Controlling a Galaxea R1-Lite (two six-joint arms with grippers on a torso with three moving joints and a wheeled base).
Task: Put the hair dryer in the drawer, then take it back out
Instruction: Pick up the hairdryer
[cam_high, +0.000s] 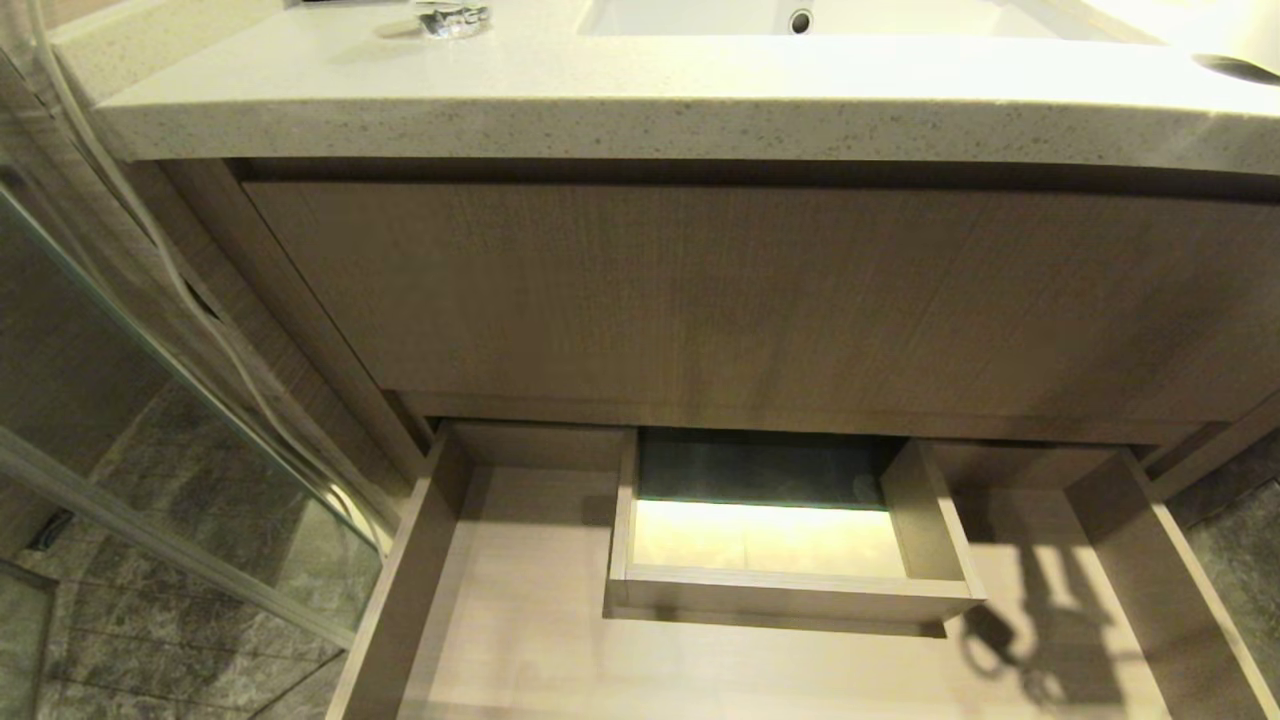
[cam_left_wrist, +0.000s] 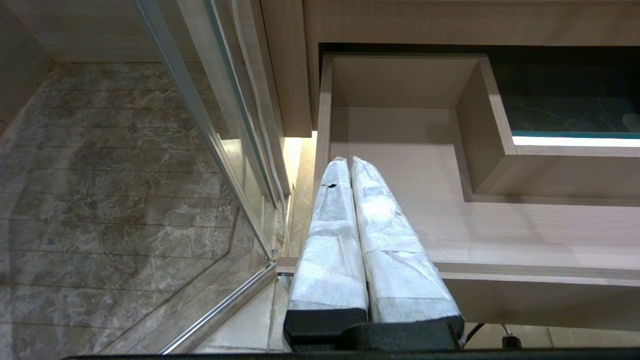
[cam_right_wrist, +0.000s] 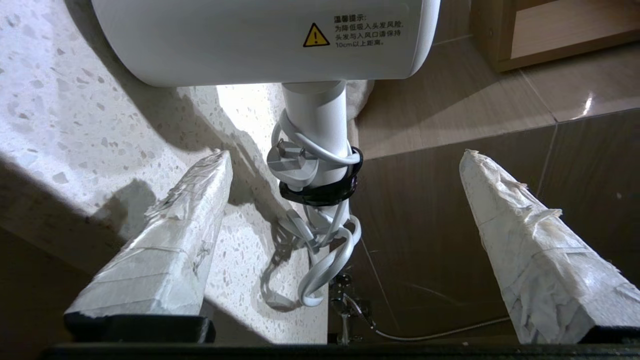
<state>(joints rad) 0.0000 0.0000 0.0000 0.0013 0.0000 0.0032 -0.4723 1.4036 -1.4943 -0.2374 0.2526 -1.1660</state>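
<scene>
Two spread right hand fingers flanking one hair dryer.

Strong light from above washes out the counter at its far right corner and the sink beside it. The cabinet front below the counter lies in dim shade. A bright strip glows inside the drawer cut-out, and a sharp dark shadow falls on the drawer floor right of it. Straight edges bow toward the head view's borders.

The hair dryer barrel and the drawer front are cut off by frame edges.
</scene>
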